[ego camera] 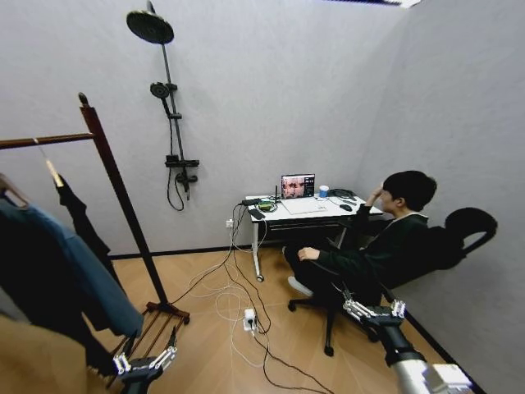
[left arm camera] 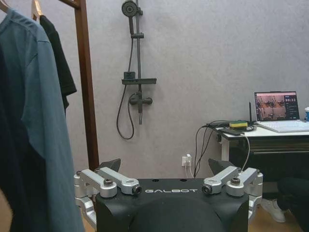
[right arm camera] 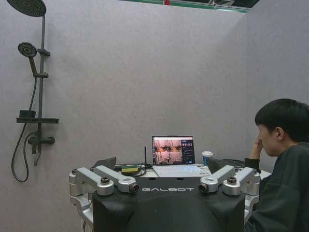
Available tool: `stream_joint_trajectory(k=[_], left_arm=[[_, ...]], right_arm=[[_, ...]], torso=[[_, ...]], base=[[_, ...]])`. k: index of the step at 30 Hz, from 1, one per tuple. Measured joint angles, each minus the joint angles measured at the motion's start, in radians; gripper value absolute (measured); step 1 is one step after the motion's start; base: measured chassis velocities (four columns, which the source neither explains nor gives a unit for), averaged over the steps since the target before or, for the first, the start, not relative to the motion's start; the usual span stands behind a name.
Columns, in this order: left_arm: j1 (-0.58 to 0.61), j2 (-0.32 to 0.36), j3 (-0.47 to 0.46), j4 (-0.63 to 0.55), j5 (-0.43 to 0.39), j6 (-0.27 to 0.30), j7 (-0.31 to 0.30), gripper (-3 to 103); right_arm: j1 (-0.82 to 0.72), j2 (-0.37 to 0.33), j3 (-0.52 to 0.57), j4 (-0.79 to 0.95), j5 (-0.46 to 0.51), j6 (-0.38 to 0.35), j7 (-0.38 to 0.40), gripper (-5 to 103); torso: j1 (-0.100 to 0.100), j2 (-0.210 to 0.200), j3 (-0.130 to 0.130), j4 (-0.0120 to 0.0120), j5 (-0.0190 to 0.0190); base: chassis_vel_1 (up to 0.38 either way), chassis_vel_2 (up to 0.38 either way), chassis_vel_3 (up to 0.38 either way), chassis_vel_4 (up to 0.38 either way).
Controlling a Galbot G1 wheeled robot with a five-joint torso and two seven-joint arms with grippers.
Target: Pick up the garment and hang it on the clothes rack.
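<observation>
The clothes rack [ego camera: 123, 197] stands at the left, a dark reddish-brown post with a knob and one horizontal bar; the post also shows in the left wrist view [left arm camera: 87, 87]. On the bar hangs the garment [ego camera: 78, 217], a black short-sleeved top [left arm camera: 58, 63] on a light wooden hanger [ego camera: 53, 172], next to the post. Beside it hangs a blue-teal jacket [ego camera: 74, 279]. My left gripper [ego camera: 146, 361] is at about desk height beside the hanging clothes, open and empty [left arm camera: 165, 166]. My right gripper [ego camera: 375, 310] is open and empty at the right [right arm camera: 161, 164], far from the rack.
A person sits on an office chair [ego camera: 467, 234] at a white desk [ego camera: 308, 209] with a laptop [ego camera: 298, 186], right of centre. Cables and a power strip [ego camera: 250, 318] lie on the wooden floor. A shower fixture [ego camera: 172, 123] is mounted on the back wall.
</observation>
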Motion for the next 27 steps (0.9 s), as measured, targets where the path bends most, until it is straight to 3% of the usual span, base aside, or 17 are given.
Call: stream_joint_trajectory(k=[4, 7, 11, 13, 17, 19, 22, 24, 27], left_arm=[[0.000, 0.000, 0.000, 0.000, 0.000, 0.000, 0.000, 100], [0.000, 0.000, 0.000, 0.000, 0.000, 0.000, 0.000, 100], [0.000, 0.000, 0.000, 0.000, 0.000, 0.000, 0.000, 100], [0.000, 0.000, 0.000, 0.000, 0.000, 0.000, 0.000, 100], [0.000, 0.000, 0.000, 0.000, 0.000, 0.000, 0.000, 100], [0.000, 0.000, 0.000, 0.000, 0.000, 0.000, 0.000, 100], [0.000, 0.000, 0.000, 0.000, 0.000, 0.000, 0.000, 100], [0.000, 0.000, 0.000, 0.000, 0.000, 0.000, 0.000, 100], [0.000, 0.000, 0.000, 0.000, 0.000, 0.000, 0.000, 100]], right_arm=[[0.000, 0.000, 0.000, 0.000, 0.000, 0.000, 0.000, 100], [0.000, 0.000, 0.000, 0.000, 0.000, 0.000, 0.000, 100], [0.000, 0.000, 0.000, 0.000, 0.000, 0.000, 0.000, 100], [0.000, 0.000, 0.000, 0.000, 0.000, 0.000, 0.000, 100], [0.000, 0.000, 0.000, 0.000, 0.000, 0.000, 0.000, 100], [0.000, 0.000, 0.000, 0.000, 0.000, 0.000, 0.000, 100], [0.000, 0.000, 0.000, 0.000, 0.000, 0.000, 0.000, 100], [0.000, 0.000, 0.000, 0.000, 0.000, 0.000, 0.000, 100], [0.000, 0.000, 0.000, 0.000, 0.000, 0.000, 0.000, 100]], torso=[[0.000, 0.000, 0.000, -0.0004, 0.0007], [0.000, 0.000, 0.000, -0.0001, -0.0010], [0.000, 0.000, 0.000, -0.0002, 0.0004], [-0.001, 0.000, 0.000, -0.0002, -0.0008], [0.000, 0.000, 0.000, -0.0003, 0.0008], [-0.001, 0.001, 0.000, -0.0003, -0.0009], [0.000, 0.000, 0.000, 0.0000, 0.0010], [0.000, 0.001, 0.000, -0.0002, -0.0006], [0.000, 0.000, 0.000, 0.0000, 0.0004]], base=[[0.245, -0.237, -0.251, 0.241], [0.292, -0.292, -0.270, 0.251], [0.318, -0.314, -0.330, 0.307], [0.359, -0.355, -0.343, 0.341], [0.376, -0.372, -0.347, 0.368], [0.339, -0.392, -0.320, 0.388], [0.349, -0.390, -0.332, 0.383], [0.324, -0.393, -0.296, 0.391], [0.286, -0.382, -0.296, 0.400]])
